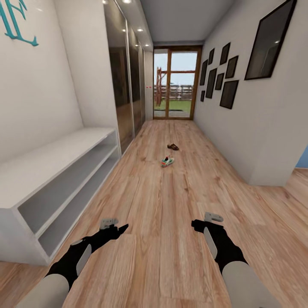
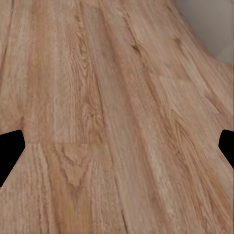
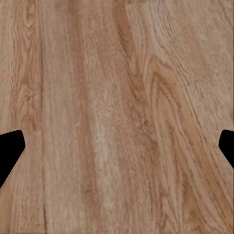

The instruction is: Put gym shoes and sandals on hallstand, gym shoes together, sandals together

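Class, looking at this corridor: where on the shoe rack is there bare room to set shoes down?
The hallstand's bench top lies bare against the left wall, and both open shelf compartments below look empty. The gym shoe and sandal sit close together on the floor farther ahead.

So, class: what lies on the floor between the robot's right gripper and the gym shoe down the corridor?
Nothing: in the head view, only bare corridor floor runs from the right gripper to the gym shoe.

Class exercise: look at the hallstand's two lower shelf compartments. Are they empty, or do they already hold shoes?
Empty as far as visible. In the head view the hallstand shows bare shelves, while a gym shoe and a sandal lie far down the corridor floor.
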Tool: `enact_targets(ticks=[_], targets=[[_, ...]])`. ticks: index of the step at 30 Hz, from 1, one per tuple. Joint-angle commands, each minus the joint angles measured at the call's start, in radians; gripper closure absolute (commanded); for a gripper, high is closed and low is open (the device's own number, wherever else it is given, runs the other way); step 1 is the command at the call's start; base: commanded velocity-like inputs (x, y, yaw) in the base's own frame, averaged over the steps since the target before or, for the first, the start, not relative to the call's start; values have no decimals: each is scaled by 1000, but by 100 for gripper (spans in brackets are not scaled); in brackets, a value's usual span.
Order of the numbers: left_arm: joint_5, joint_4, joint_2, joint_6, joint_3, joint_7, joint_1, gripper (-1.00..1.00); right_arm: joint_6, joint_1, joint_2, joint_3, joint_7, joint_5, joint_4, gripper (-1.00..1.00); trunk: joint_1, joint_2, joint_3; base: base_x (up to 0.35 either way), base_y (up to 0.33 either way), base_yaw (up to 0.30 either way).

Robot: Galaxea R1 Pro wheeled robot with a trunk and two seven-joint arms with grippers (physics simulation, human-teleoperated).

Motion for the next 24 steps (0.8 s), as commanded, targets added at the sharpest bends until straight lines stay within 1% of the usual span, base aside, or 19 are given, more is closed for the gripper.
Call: enact_targets(ticks=[1, 24], targets=[[10, 0, 0, 9, 2, -5, 0, -100, 5, 0, 1, -3, -2, -1, -2, -100, 0, 0, -1, 347, 0, 0], [10, 0, 0, 9, 2, -5, 0, -100, 5, 0, 1, -3, -2, -1, -2, -100, 0, 0, -1, 347, 0, 0]])
